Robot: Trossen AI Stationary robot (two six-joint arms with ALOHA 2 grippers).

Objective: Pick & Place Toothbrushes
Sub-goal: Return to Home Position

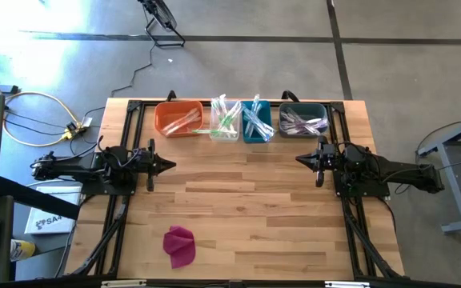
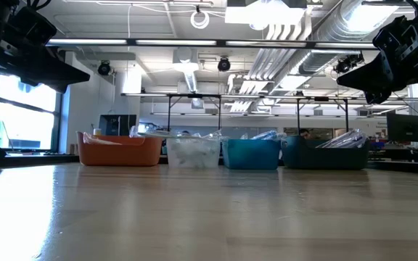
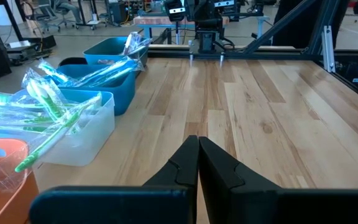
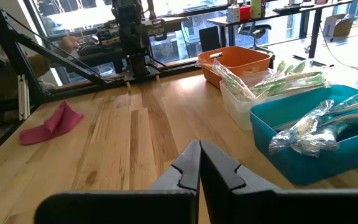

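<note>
So the toothbrushes (image 1: pixel 229 118) are sitting in four bins lined up along the tabletop's (image 1: pixel 246 208) far edge: orange bin (image 1: pixel 158 120), clear bin (image 1: pixel 224 136), blue bin (image 1: pixel 256 138), dark bin (image 1: pixel 282 120), left to right. The left arm (image 1: pixel 94 166) and right arm (image 1: pixel 374 170) sit at their own sides, jaws on both pinched together with nothing in them. A magenta cloth (image 1: pixel 180 245) lies near-left, well apart from both.

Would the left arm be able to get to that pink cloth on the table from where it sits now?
Probably yes. The left gripper hovers shut over bare wood, the magenta cloth lies alone on its side of the table, and nothing stands between them.
</note>
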